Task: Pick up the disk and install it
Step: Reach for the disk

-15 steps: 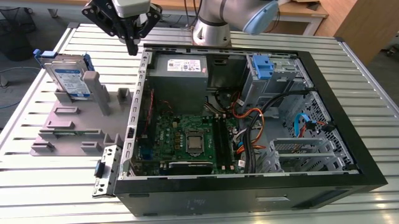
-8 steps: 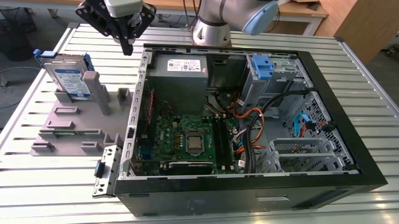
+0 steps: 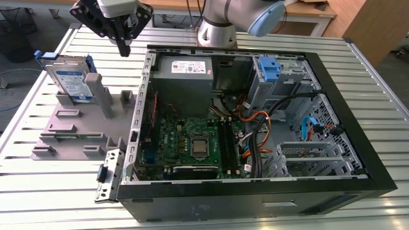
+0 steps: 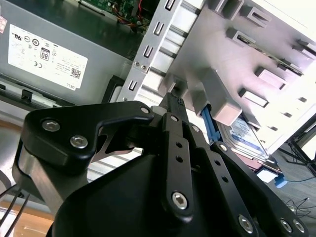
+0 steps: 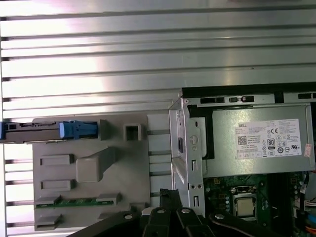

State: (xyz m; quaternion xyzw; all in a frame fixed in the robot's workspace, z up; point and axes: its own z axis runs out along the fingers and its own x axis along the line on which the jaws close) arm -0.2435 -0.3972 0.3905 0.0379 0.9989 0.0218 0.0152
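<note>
Disk [image 3: 69,80] stood upright on edge in a grey fixture [image 3: 70,134] at the exterior view's left, on the slatted metal desk [image 3: 38,191]. Claw [image 3: 123,48] hung to the right of it, well apart. Its fingers were pressed together on nothing, and its tip was near the corner of the open computer case [image 3: 255,206]. Further right, inside the case, were a grey power supply [image 3: 185,72], a green motherboard [image 3: 191,139] and a blue latch [image 3: 269,67].

First wrist view looked down on the desk. Disk [image 5: 29,132] was edge-on as a thin strip with the blue carrier end showing. Claw [image 5: 170,193] sat between the fixture [image 5: 123,173] and the case wall. Second wrist view gave the disk's [image 4: 247,134] labelled face beyond the claw [image 4: 173,101], behind a fixture [image 4: 222,49] post.

Labels: white-and-blue on the disk, print too small to tell. The power supply [image 5: 256,143] had a white one with small print and marks.
</note>
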